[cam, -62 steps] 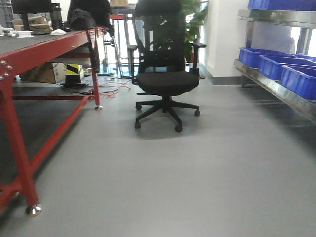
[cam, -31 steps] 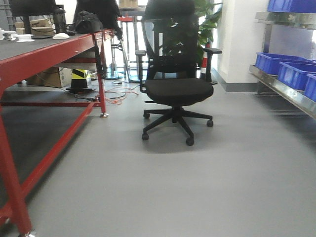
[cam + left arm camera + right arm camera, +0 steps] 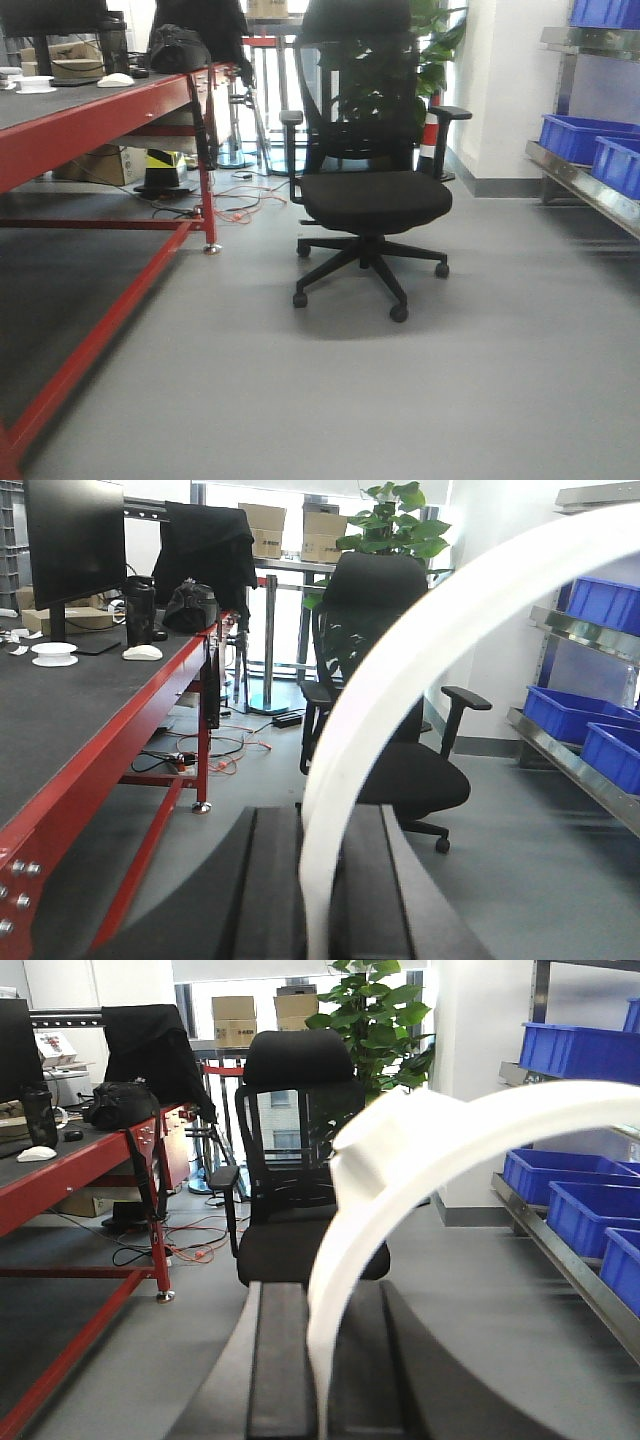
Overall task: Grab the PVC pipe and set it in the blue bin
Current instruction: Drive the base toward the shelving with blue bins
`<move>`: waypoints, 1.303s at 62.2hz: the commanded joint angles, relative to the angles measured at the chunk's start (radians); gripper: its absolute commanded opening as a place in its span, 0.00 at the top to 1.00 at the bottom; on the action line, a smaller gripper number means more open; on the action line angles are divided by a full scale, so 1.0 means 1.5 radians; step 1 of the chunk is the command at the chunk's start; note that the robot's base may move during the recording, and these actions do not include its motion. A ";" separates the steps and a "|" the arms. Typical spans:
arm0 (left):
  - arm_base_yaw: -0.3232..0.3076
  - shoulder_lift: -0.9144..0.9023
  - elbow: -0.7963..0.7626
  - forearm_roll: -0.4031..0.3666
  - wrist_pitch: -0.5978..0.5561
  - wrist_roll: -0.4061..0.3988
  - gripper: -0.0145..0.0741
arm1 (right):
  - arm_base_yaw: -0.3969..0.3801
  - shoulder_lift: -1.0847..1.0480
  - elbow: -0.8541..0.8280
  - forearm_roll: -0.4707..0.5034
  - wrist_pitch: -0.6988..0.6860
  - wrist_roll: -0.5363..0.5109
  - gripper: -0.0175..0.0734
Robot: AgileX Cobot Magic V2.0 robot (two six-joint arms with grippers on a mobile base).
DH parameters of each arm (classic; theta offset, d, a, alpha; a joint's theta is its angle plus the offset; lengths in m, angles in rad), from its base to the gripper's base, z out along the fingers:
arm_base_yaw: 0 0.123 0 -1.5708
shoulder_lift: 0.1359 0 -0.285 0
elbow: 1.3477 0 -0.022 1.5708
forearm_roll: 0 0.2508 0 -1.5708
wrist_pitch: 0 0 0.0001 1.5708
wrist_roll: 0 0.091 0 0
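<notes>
In the left wrist view my left gripper (image 3: 320, 885) is shut on a white curved PVC pipe (image 3: 395, 665) that rises from between the black fingers (image 3: 272, 880) and arcs up to the right. In the right wrist view my right gripper (image 3: 320, 1365) is shut on a white curved PVC pipe (image 3: 345, 1260) with a thicker coupling (image 3: 390, 1145) higher up. Blue bins (image 3: 585, 135) sit on a metal shelf at the right; they also show in the left wrist view (image 3: 570, 710) and the right wrist view (image 3: 590, 1215). Neither gripper shows in the front view.
A black office chair (image 3: 375, 200) stands in the middle of the grey floor ahead. A red-framed table (image 3: 90, 115) with a monitor and bags runs along the left. Cables (image 3: 235, 205) lie on the floor behind it. A potted plant (image 3: 430, 50) stands behind the chair.
The front view has advanced: the chair is nearer and further right, the blue bins have slid toward the right edge, and the table's near leg has left the frame.
</notes>
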 commanded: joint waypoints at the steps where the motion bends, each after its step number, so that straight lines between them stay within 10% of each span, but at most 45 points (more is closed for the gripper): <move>1: 0.004 -0.004 -0.001 -0.004 -0.017 -0.002 0.96 | 0.001 -0.003 0.001 -0.003 -0.017 -0.001 0.99; 81: 0.004 -0.004 -0.001 -0.004 -0.017 -0.002 0.96 | 0.001 -0.003 0.001 -0.003 -0.020 -0.001 0.99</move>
